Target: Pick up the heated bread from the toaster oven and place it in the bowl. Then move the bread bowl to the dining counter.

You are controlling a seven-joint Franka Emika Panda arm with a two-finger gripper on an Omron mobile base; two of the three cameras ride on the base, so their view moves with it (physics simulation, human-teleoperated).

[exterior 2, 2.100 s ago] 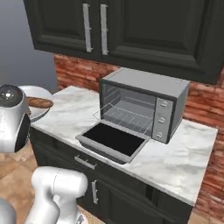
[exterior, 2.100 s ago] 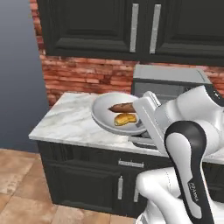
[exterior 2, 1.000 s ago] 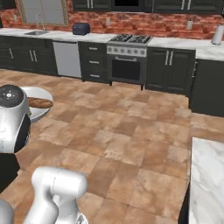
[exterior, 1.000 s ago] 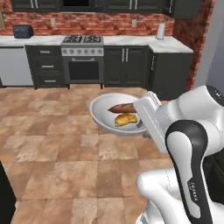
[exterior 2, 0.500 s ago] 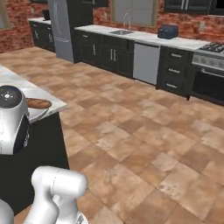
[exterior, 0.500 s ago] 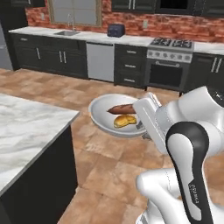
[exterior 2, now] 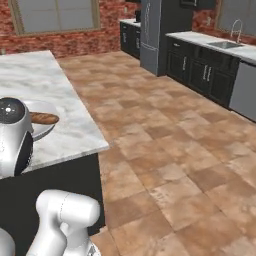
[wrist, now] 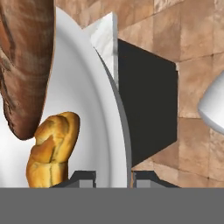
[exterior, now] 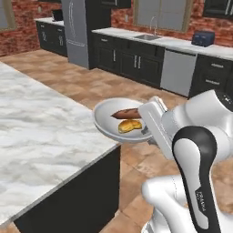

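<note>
Two-finger gripper [wrist: 113, 177] clamped narrow on rim of shallow round light grey-white bowl [exterior: 105, 119], one dark finger inside rim, other outside. Bowl held in air, level, at corner edge of large white-grey marble-topped dining counter [exterior: 41, 132] with dark base; cannot tell if bowl touches top. Small roundish golden-orange bread lump [exterior: 129, 125] lies in bowl, near gripper side. Long thin brown baguette [exterior: 126, 113] lies just beside it, farther from gripper. Terracotta tile floor [exterior 2: 175, 150] below.
</note>
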